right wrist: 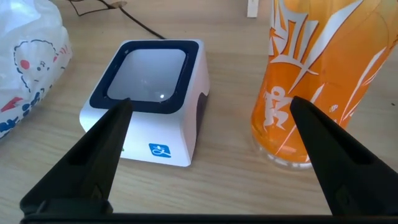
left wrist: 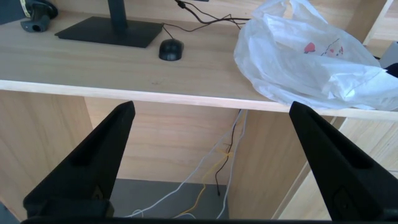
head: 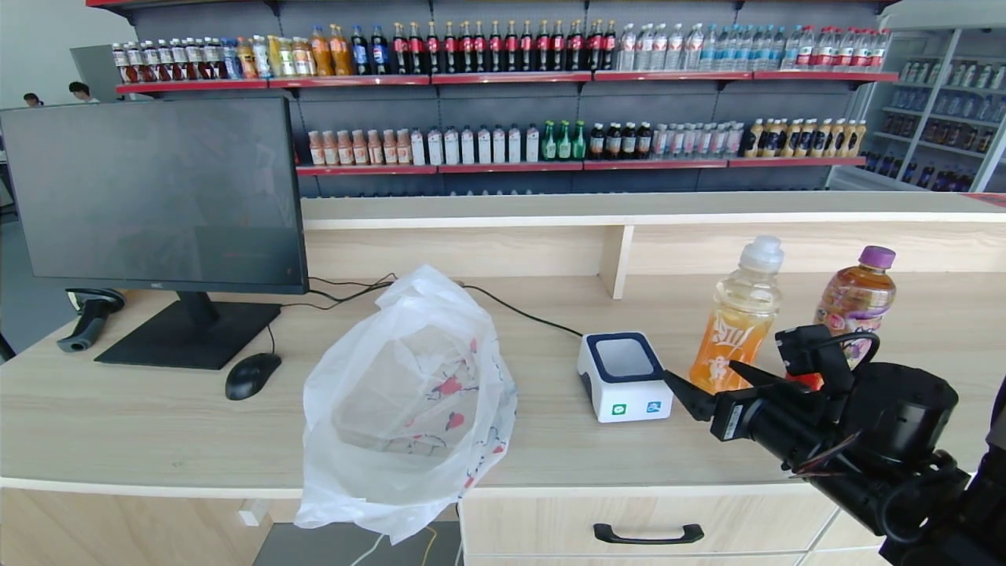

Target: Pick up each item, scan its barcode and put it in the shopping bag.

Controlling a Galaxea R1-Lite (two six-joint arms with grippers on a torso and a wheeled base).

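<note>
One orange-labelled bottle (head: pixel 739 314), purple-capped bottle (head: pixel 857 299), scanner (head: pixel 625 377) with green, blue icons

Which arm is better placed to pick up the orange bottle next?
Right. The right gripper sits open over the counter beside the orange bottle; the left gripper hangs open in front of the counter edge, by the shopping bag.

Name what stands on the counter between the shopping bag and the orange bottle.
The white barcode scanner stands between the shopping bag and the orange bottle, clearest in the head view.
</note>
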